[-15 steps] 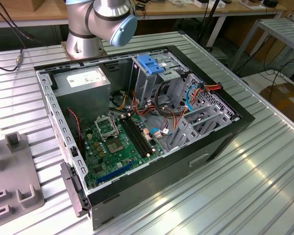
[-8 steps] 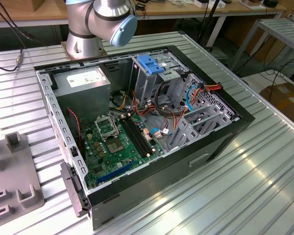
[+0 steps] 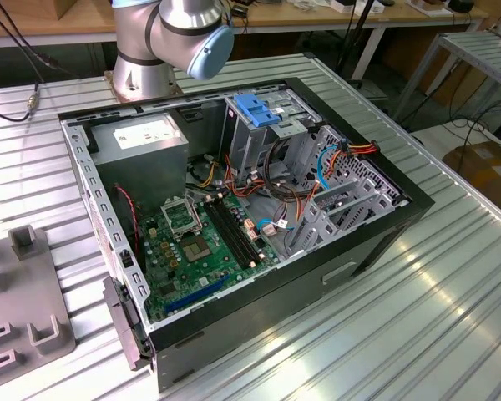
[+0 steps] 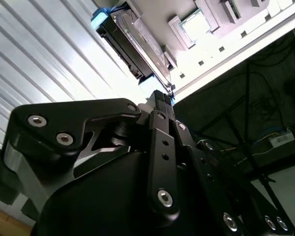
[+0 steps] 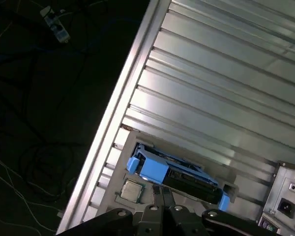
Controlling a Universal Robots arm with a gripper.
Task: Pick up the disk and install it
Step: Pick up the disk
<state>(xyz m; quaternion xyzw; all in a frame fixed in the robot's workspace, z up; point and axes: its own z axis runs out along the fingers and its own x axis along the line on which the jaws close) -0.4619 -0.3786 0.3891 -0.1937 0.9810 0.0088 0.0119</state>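
Disk [image 5: 187,176] lies flat in a grey holder [image 5: 119,169]. The ribbed table's [image 5: 226,98] edge runs just beside the disk, with dark floor past it and bare ribs on the disk's other side. Gripper [image 5: 162,191] is close to the disk, fingers pinched together and holding nothing; contact cannot be told.

exterior view above the case [image 3: 259,322]; both wrist views near the disk [image 4: 132,39] [image 5: 187,178]

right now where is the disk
In the first wrist view the disk sits on a grey holder near the edge of the ribbed metal table, just beyond the gripper, next to a small square chip.
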